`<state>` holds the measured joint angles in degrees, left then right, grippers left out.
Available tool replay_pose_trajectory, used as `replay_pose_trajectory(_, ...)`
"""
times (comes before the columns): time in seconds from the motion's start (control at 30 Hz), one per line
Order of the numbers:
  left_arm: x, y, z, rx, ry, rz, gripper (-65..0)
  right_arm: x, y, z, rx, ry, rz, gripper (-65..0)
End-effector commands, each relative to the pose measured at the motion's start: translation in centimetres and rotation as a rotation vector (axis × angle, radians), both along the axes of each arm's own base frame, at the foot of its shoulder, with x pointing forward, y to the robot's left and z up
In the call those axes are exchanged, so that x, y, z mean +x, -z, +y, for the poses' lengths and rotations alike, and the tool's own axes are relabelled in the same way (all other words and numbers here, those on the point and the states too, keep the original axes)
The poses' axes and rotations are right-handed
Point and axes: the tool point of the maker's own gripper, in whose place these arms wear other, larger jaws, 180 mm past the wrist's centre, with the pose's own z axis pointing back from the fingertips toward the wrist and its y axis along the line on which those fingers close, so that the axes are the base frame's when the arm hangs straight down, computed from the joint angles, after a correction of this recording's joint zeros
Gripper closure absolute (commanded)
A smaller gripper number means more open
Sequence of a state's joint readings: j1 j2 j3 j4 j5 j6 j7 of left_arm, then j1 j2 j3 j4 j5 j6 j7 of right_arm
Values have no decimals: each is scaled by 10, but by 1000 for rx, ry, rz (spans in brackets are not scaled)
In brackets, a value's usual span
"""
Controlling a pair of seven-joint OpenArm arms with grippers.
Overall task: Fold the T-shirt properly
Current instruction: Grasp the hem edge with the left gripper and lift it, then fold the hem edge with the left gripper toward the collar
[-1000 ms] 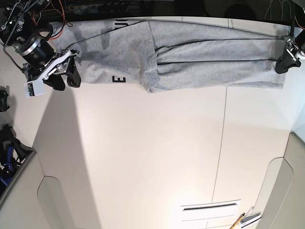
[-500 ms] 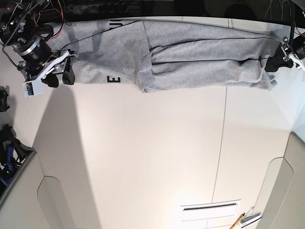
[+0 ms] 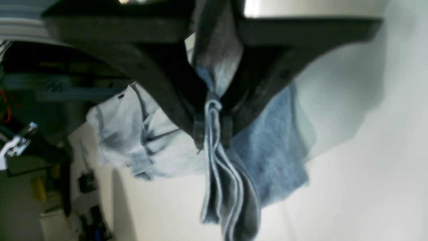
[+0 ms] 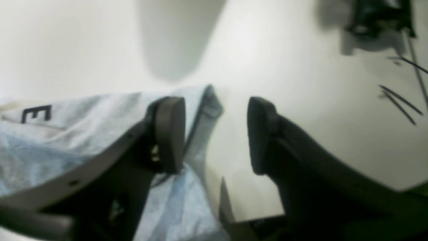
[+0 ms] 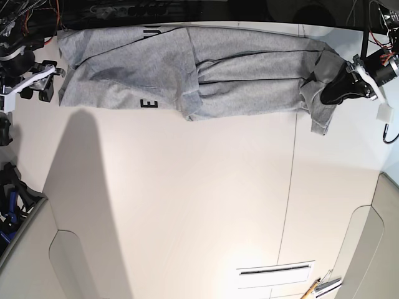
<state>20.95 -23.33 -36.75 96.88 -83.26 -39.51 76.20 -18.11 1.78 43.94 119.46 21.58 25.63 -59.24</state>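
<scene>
1. We see the T-shirt [image 5: 206,78] stretched in a long band along the far edge of the counter [image 5: 199,205], in the base view running from the left end to the right end.
2. Left gripper [image 5: 330,92], at the base view's right, is closed on the T-shirt's end; the left wrist view shows bunched layered fabric [image 3: 214,134] pinched between its dark fingers [image 3: 174,100], with more cloth hanging below them.
3. That held end is lifted and crumpled, and a flap [image 5: 318,118] droops toward the near side.
4. Right gripper [image 5: 34,87], at the base view's left, is open and holds nothing; in the right wrist view its two pads [image 4: 170,134] stand well apart.
5. One pad sits over the T-shirt's edge, the other over bare counter; we cannot tell whether either touches.
6. A black letter "E" [image 5: 150,103] shows on the near edge of the T-shirt, left of a folded overlap [image 5: 190,87].
7. The T-shirt's near edge is uneven, with a corner poking out at the overlap.
8. The whole near half of the counter lies bare and open; a seam [image 5: 288,187] runs across it.
9. Some pens [image 5: 321,286] lie at the near right corner, well apart from the T-shirt.
</scene>
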Motion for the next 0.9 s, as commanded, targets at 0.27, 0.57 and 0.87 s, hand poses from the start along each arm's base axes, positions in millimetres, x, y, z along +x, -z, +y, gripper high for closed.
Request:
replay_pose_trajectory(0.27,7,-26,-73,-69,169,-116,0,9,-17,-3,1,-15,-71,-299)
replay_pose_trajectory(0.57,3,-23,-150,-234,302,-112,0,11,-18,0,17,-22,-82,-299)
replay_pose_trajectory(0.87,-2,-26,-190,-332,352,-117,0,12,-20,3,31,-28,-93,-299)
